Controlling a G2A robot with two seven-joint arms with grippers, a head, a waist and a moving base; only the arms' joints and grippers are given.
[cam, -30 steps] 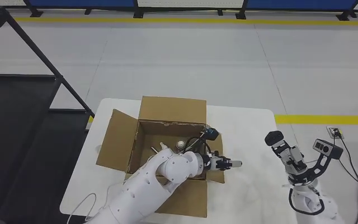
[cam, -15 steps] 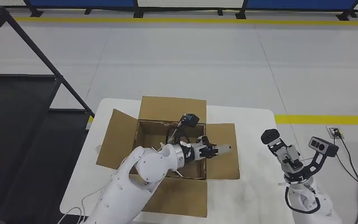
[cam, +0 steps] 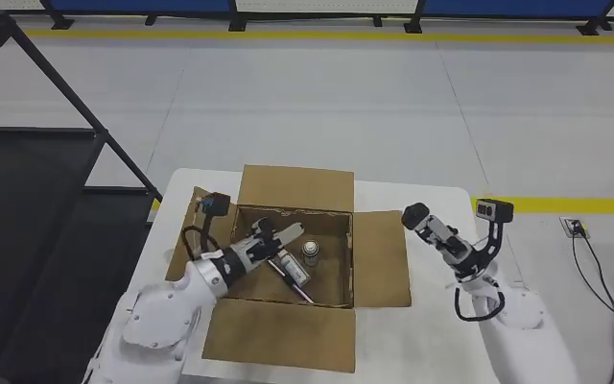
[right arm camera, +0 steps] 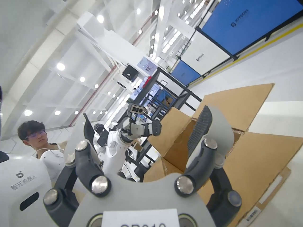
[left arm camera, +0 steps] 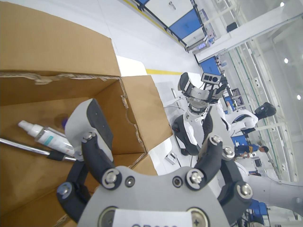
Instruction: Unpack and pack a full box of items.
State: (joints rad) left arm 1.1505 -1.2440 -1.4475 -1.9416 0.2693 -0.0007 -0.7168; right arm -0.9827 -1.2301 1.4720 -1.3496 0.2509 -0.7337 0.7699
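Swung L claw (cam: 278, 236) back from box's (cam: 293, 187) right flap to centre-left of frame; spread, empty. R claw (cam: 420, 219) spread too. Prob. lining up bottle (left arm camera: 47, 138) nxt.

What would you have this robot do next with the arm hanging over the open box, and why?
I would probably lower the left end effector toward the white spray bottle. The jaws stand open and empty above the cardboard box. The bottle lies loose on the box floor close by, beside a metal rod, so it seems the easiest item to unpack.
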